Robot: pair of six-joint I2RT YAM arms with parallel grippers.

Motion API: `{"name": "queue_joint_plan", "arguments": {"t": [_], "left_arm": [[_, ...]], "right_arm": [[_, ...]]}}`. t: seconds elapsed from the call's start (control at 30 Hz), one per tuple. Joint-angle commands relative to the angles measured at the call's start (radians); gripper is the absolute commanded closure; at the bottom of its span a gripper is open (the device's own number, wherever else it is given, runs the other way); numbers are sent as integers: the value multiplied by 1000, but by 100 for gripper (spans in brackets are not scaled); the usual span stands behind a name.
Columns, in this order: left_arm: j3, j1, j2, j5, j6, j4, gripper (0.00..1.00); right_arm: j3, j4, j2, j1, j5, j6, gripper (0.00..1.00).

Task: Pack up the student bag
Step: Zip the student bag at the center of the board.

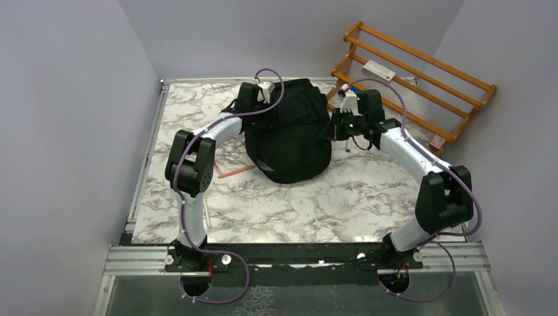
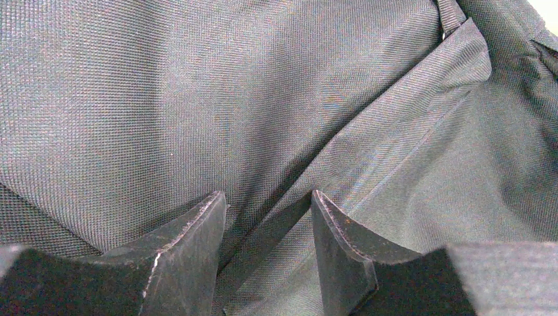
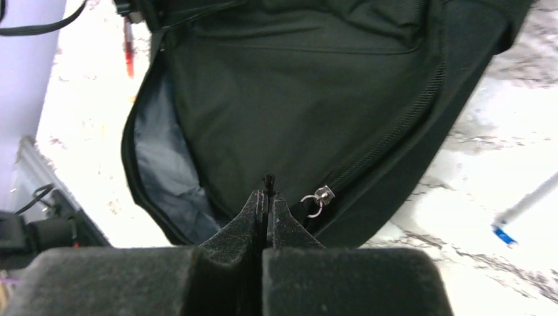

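Note:
The student bag [image 1: 289,135], a big black backpack, lies on the marble table at the middle back. My left gripper [image 1: 255,97] rests on its upper left part. In the left wrist view its fingers [image 2: 210,224] stand apart against the black fabric [image 2: 197,99], and a folded seam runs between them. My right gripper [image 1: 334,126] is at the bag's right side. In the right wrist view that gripper [image 3: 268,194] is shut on a small black pull tab [image 3: 268,179] of the bag [image 3: 296,85], beside a silver zipper slider [image 3: 321,195]. The bag gapes at the left, showing grey lining [image 3: 164,164].
An orange-red pen [image 1: 234,172] lies on the table left of the bag. A white pen with a blue end [image 3: 523,209] lies to the right of it. A wooden rack [image 1: 421,76] leans at the back right. Grey walls close in both sides.

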Motion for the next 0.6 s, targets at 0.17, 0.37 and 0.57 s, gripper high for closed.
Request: {"name": "queue_joint_plan", "arguments": {"t": [0.17, 0.37, 0.57], "left_arm": [[-7, -4, -9, 52, -10, 26, 48], [-12, -4, -21, 49, -2, 29, 48], [-106, -6, -137, 106, -9, 169, 47]], "right_arm": [[-20, 78, -12, -1, -368, 52, 99], [-17, 90, -18, -1, -393, 57, 99], [-21, 95, -72, -1, -170, 82, 99]]}}
